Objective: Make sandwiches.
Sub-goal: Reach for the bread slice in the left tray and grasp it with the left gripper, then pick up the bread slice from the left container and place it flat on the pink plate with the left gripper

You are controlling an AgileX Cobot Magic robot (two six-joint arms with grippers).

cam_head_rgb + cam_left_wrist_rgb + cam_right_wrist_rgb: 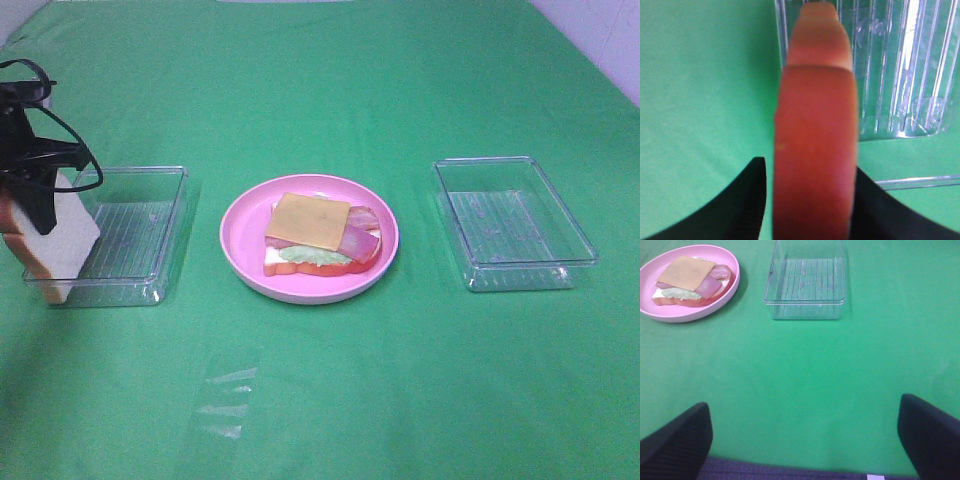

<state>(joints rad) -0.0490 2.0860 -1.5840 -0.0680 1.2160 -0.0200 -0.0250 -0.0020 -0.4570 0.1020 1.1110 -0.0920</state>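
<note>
- The left gripper (807, 200) has its jaws clenched on the crust edge of the top bread slice (62, 240), held upright over the left tray (140, 235).
- The unfinished sandwich (320, 235) sits on the pink plate (240, 250), mid-desk.
- The right gripper (805, 440) hangs released, empty.
- Risk: an edge grip may let the slice swing or slip, landing crooked and shifting the cheese (308, 220).

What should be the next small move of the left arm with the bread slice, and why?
Probably carry the bread slice right to the pink plate and lay it on the cheese. The left gripper pinches the slice by its crust beside the left tray, and the stack on the plate has no top bread.
</note>
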